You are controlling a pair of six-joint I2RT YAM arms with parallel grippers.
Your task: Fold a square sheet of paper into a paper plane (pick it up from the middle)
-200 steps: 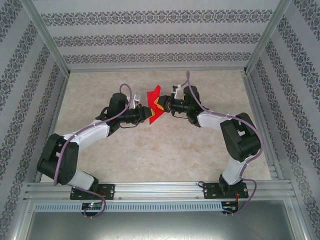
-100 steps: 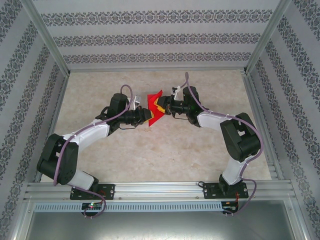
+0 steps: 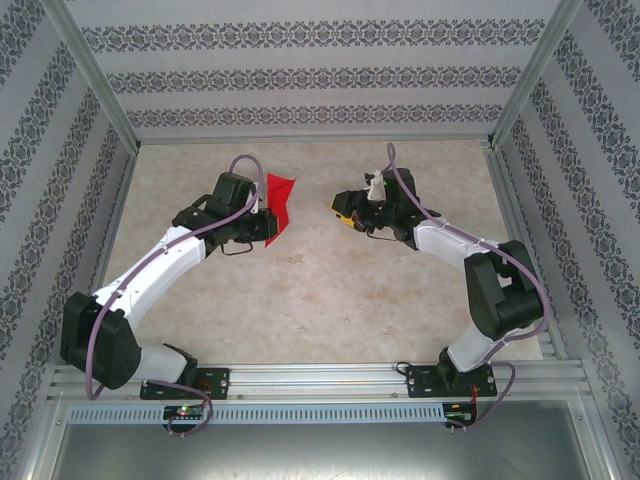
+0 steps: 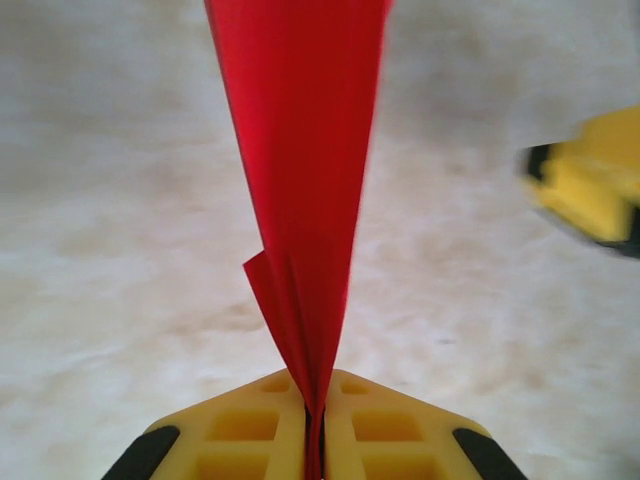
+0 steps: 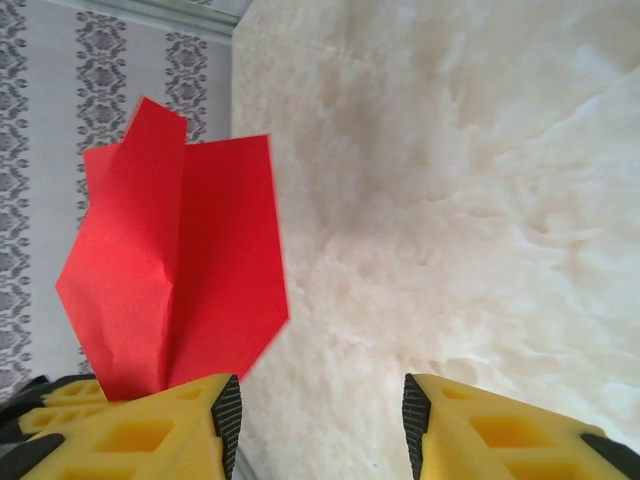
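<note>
Red paper (image 3: 281, 198), folded into a narrow creased shape, hangs above the table (image 3: 330, 290) in the upper middle of the overhead view, a little left of centre. The left gripper (image 3: 268, 224) is clamped on the paper's lower end, and the sheet stands up from it toward the far wall (image 3: 300, 75). The right gripper (image 3: 342, 210) sits right of centre at about the same height in the frame, well apart from the paper, with bare marbled tabletop between the two.

From the left wrist, the two yellow fingers (image 4: 240, 430) meet at the bottom centre with the paper (image 4: 305, 180) pinched in the seam between them. The sheet rises as a tall wedge, narrow at the grip and widening to the top edge of the frame. A smaller flap peels off on its left side, just above the fingers. A blurred yellow and black piece of the right gripper (image 4: 590, 185) shows at the right edge.

From the right wrist, the yellow fingers (image 5: 130, 435) stand apart at the bottom of the frame. Only pale tabletop (image 5: 450, 200) shows in the gap, and nothing is held between them. The paper (image 5: 175, 270) fills the left half, above the finger on that side. It shows a flat panel on the right and a crumpled fold on the left, in front of the patterned wall (image 5: 60, 120).
</note>
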